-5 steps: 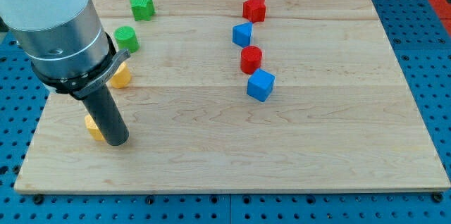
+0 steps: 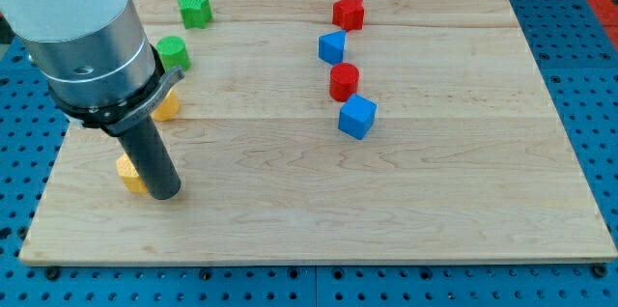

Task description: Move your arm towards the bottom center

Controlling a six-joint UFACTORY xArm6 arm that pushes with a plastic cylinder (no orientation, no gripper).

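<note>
At the view's left stands the arm, a wide grey cylinder with a dark collar, and from it a straight dark rod goes down to the table (image 2: 406,220), a light wooden board that lies on a blue perforated surface. My tip (image 2: 163,194) rests on the wood in the lower left part of the board, still far to the left of the bottom centre. There is no hand on this arm, so nothing is apart, together or clamped; the rod simply ends in the tip.

Just beside the tip, on its left and touching the rod as far as I can see, lies a yellow block (image 2: 128,172); the rod covers part of it, so I cannot tell its shape. A little higher, a second yellow block (image 2: 167,106) looks out from behind the arm's collar, also half hidden. Above it a green cylinder (image 2: 174,52) stands near the arm's body, and further toward the view's top a green star (image 2: 195,9) lies close to the table's upper edge.

Going to the right, well apart from the tip, four blocks make a loose column near the middle of the board. On top is a red star (image 2: 348,12), below it a blue block (image 2: 332,47), then a red cylinder (image 2: 345,82), and lowest a blue cube (image 2: 356,117), which is just beside the red cylinder.
</note>
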